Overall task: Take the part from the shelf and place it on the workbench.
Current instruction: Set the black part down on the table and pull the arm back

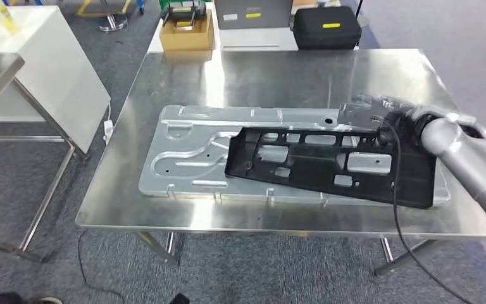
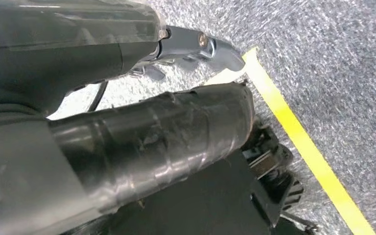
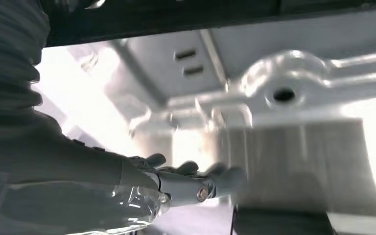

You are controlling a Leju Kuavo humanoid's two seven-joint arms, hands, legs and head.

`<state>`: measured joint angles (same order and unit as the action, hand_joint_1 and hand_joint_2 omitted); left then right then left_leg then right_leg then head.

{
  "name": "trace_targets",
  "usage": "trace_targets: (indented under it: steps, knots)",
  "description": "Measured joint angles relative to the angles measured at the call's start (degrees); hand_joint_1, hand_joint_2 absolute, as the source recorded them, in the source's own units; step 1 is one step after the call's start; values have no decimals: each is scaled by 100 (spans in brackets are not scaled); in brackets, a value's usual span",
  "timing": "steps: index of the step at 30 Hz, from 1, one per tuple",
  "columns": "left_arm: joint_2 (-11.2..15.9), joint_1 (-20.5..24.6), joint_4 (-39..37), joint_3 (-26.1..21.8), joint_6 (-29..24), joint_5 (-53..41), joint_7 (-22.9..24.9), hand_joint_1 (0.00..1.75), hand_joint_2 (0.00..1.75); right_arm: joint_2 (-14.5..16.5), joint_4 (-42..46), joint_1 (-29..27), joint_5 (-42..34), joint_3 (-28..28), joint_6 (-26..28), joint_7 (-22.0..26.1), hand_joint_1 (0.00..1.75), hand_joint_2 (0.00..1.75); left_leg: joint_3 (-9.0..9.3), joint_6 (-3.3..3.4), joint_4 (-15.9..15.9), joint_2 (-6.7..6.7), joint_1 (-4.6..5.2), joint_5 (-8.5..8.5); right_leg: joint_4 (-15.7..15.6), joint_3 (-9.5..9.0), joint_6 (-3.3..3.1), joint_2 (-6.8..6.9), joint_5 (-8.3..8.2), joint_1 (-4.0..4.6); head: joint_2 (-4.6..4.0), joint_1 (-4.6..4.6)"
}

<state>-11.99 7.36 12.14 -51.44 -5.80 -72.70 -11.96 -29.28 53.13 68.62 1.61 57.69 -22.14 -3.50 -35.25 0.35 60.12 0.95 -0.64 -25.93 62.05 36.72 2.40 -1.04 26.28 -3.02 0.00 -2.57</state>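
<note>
Part: black plastic frame lay flat on the silver stamped metal panel, on the steel workbench.
Right hand: blurred, over the frame's far right edge; finger state could not be told.
Left hand: fingers open, holding nothing, above grey carpet with a yellow line.

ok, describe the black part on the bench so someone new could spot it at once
Start at the steel workbench in the middle of the head view. A silver stamped metal panel lies flat on it, and the black part lies on that panel's right half, by the robot's right hand. It is the only dark piece on the bench: a long flat frame full of rectangular cut-outs.
</note>
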Motion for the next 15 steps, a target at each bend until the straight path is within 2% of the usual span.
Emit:
trace_targets:
  steps: [2, 3, 4, 6, 7, 8, 9, 10, 11, 13, 14, 15]
  knots:
    - [-2, -21, -1, 4, -1, 0, 9, 0, 0, 20, -26, -162, 31, -53, 126, 7, 0, 175, -30, -30, 51, -24, -17, -19, 36, 44, -98, 28, -8, 7, 0, 12]
    - [-2, -29, -1, 4, -4, 0, 13, 0, 0, 35, -31, -201, 59, -70, 164, 9, 0, 175, -76, -49, 162, -34, -29, -104, 37, 60, -130, 38, -18, 9, 0, 14]
    - [-2, -29, -1, 5, -9, -1, 14, 0, 0, 46, -32, -224, 98, -86, 192, 11, 0, 175, -167, -66, 383, -39, -37, -254, 33, 68, -155, 48, -26, 14, 0, 18]
    - [-3, -26, -1, 7, -17, -1, 14, 0, 0, 63, -27, -281, 201, -111, 236, 14, 0, 175, -468, -80, 1084, -42, -34, -645, 21, 75, -183, 72, -38, 45, 0, 21]
    - [-3, -29, -1, 8, -19, -1, 14, 0, 0, 70, -20, -327, 267, -116, 256, 15, 0, 175, -617, -69, 1426, -42, -29, -786, 19, 76, -191, 84, -40, 71, 0, 21]
    - [-3, -34, -1, 8, -20, 0, 14, 0, 0, 77, -7, -381, 341, -116, 282, 15, 0, 175, -703, -40, 1624, -44, -16, -832, 19, 77, -197, 91, -41, 100, 0, 21]
    - [-3, -40, -1, 8, -22, 1, 14, 0, 0, 86, 16, -433, 425, -118, 313, 13, 0, 175, -692, 9, 1611, -45, 9, -768, 19, 75, -204, 95, -40, 132, 0, 21]
    - [-3, -44, -1, 8, -27, 2, 14, 0, 0, 101, 50, -474, 529, -122, 353, 10, 0, 175, -576, 78, 1383, -46, 44, -613, 17, 68, -213, 96, -39, 162, 0, 21]
    - [-3, -43, -1, 8, -32, 3, 14, 0, 0, 119, 85, -502, 637, -131, 396, 8, 0, 175, -381, 172, 996, -46, 97, -405, 11, 55, -220, 95, -39, 186, 0, 21]
    - [6, -30, 1, 8, -48, 11, 13, 0, 0, 161, 142, -542, 870, -150, 491, 3, 0, 175, -33, 370, 277, -25, 184, -134, -21, 24, -222, 90, -51, 207, 0, 15]
    - [8, -23, 1, 9, -56, 15, 12, 0, 0, 181, 156, -566, 986, -156, 539, 2, 0, 175, 51, 434, 82, -11, 215, -86, -49, 14, -207, 88, -67, 200, 0, 18]
    - [9, -20, 2, 9, -62, 18, 11, 0, 0, 204, 170, -602, 1101, -158, 593, 1, 0, 175, 71, 466, 8, 3, 225, -88, -81, 7, -186, 84, -89, 188, 0, 21]
